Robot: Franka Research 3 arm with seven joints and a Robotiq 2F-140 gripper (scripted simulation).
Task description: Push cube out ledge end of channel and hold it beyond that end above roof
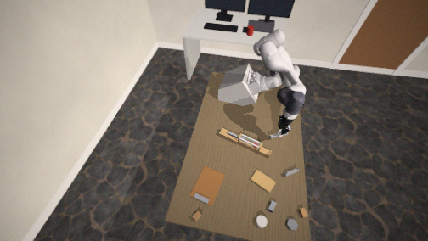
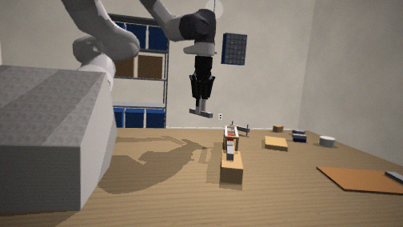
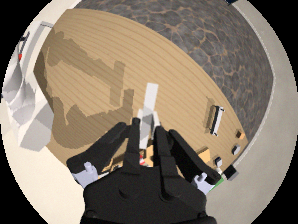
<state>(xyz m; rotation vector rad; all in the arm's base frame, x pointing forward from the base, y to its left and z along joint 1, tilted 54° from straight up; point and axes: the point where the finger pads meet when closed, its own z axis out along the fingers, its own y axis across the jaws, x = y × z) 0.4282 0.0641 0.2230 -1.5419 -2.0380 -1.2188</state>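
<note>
The gripper (image 2: 201,107) clenches a grey bar (image 2: 201,113) in the air, above the table's (image 1: 238,170) right edge, beside the channel (image 1: 244,142).

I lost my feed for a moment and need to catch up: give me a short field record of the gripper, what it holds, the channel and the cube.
gripper: gripper shut on a flat grey bar, raised above the table
held tool: grey bar, roughly level, clamped near its middle
gripper position: beside the channel, not over it
channel: long tan channel lying on the table, with a slotted top
cube: red cube inside the channel, showing through the slot
tool contact: bar touches neither channel nor cube
task status: cube not yet pushed out
</note>
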